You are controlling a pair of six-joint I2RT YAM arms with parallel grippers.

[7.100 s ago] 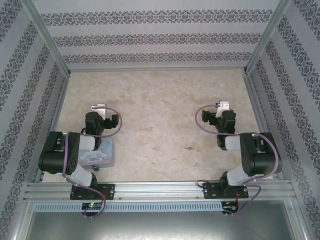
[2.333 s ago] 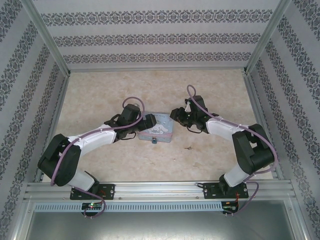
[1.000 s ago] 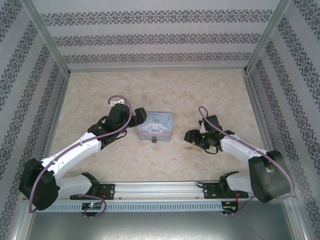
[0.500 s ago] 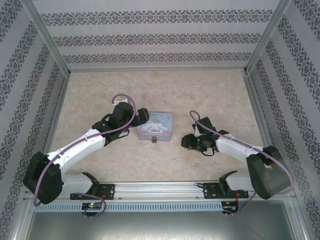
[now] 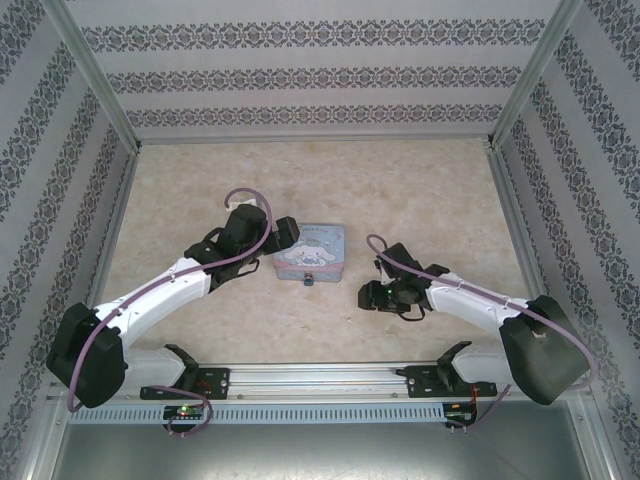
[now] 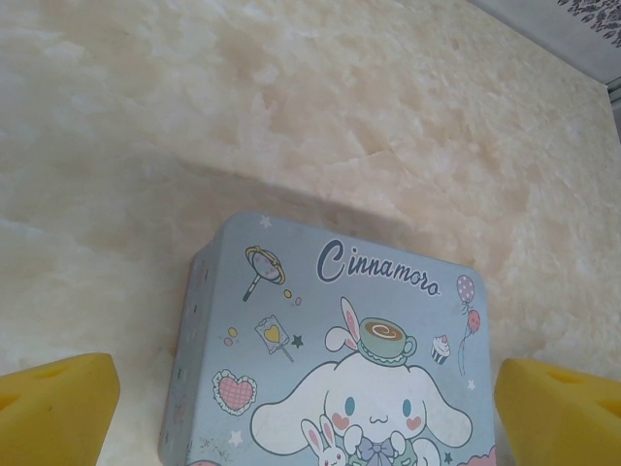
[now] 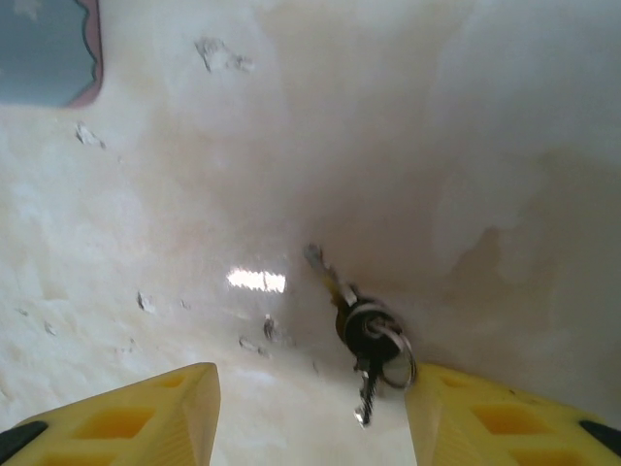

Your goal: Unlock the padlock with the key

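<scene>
key pickup looks like your step in hand: the key [image 7: 367, 335] lies flat on the table [image 7: 485, 146] on a small ring, between the yellow fingers [image 7: 126, 417] of the right claw [image 7: 310, 419], nearer the right-hand one and touching neither. that claw stands spread with nothing in it. centre it over the ring before you pinch, so both fingers meet the metal together rather than one shoving the ring sideways. come in low, since the key lies thin against the table and could slip out from under the tips. try to grip the ring or the head, so the blade sticks out free for the lock. the padlock [image 5: 308, 281] shows as a tiny dark speck at the near edge of the tin [image 5: 310, 250], well apart from the key. your left claw [image 6: 306, 408] hovers wide open over the tin, holding nothing. have it steady the tin before the key goes in, or the light box will likely skid.
</scene>
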